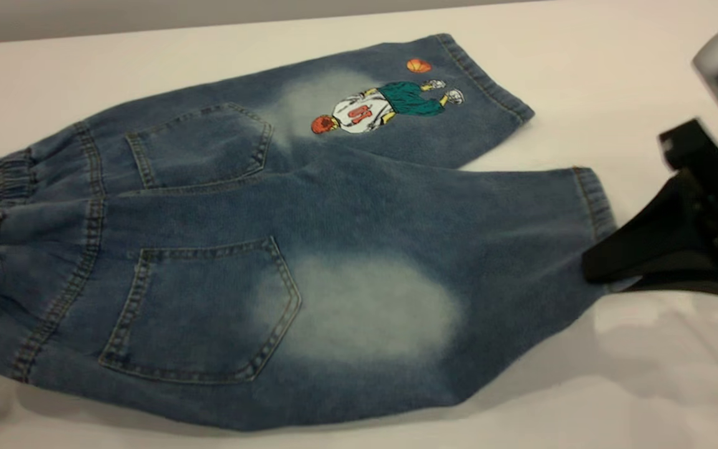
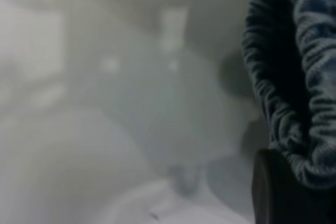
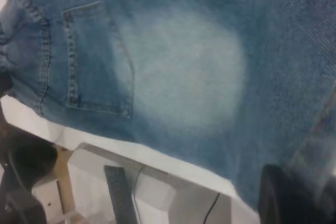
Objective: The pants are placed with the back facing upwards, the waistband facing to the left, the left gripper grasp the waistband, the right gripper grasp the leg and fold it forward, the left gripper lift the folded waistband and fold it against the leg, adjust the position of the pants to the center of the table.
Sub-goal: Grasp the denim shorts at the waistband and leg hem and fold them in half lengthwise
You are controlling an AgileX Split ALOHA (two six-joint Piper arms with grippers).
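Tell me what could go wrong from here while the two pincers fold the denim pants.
1. The right pincer bites only the hem corner of the plain leg, so the denim may slip out during the fold.
2. The near edge of the pants lies close to the edge of the table; a pull that way could drag them off.
3. The left pincer meets only a fold of the ruched waistband, so this grip could also fail.
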